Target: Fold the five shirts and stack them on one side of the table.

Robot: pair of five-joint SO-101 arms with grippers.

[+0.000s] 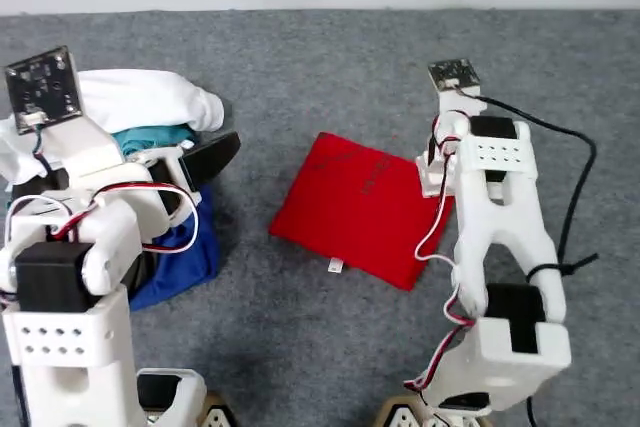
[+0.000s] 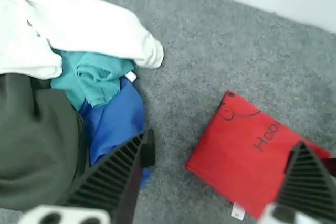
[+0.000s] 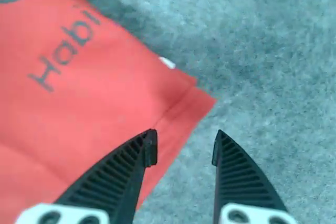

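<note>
the right fingers (image 3: 121, 177) are held released over a corner of the folded red shirt (image 3: 79, 103), one finger above the cloth, the other above the grey table (image 3: 273, 51). the left fingers (image 2: 115, 171) are spread wide, with the red shirt seen between them; beside one finger a white shirt (image 2: 79, 24), teal shirt (image 2: 89, 80), blue shirt (image 2: 113, 119) and dark shirt (image 2: 37, 145) are heaped.

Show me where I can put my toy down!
Bare grey table lies between the shirt pile and the red shirt, and along the far edge behind both. Crowded: the pile, and the red shirt's corner under the right tool.
</note>
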